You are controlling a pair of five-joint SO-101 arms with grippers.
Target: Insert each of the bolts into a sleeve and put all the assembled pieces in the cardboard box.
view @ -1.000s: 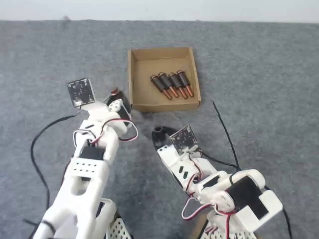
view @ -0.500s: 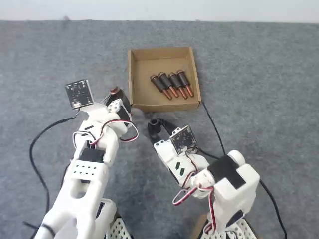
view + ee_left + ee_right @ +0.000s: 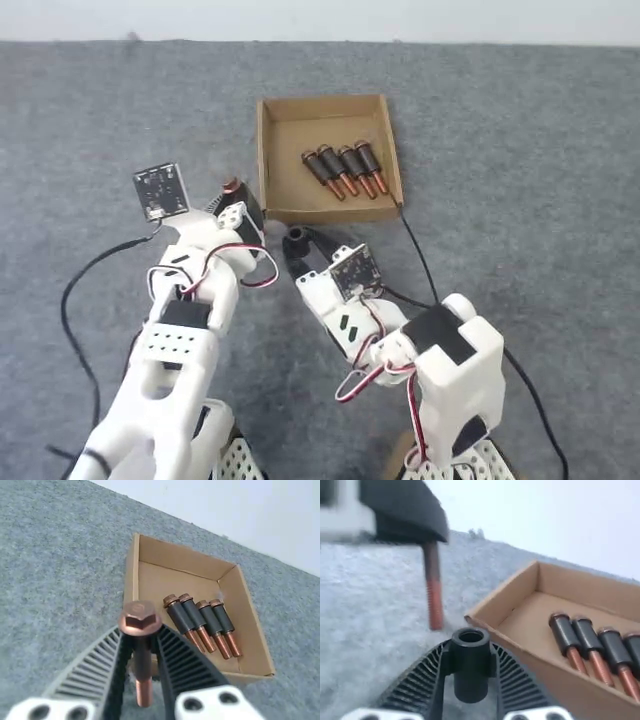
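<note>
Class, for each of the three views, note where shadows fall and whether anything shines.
High view: even light, only faint soft shadows on the table. Left wrist view: mild sheen on the head of the bolt held in the left gripper. Right wrist view: the sleeve in the right gripper looks matt, no glare.

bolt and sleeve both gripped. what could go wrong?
The bolt in the left hand hangs beside the sleeve, not over its bore; its tip might catch the rim and tilt the sleeve in the right hand.
Both hands are close to the cardboard box wall; a bump might shift it.
</note>
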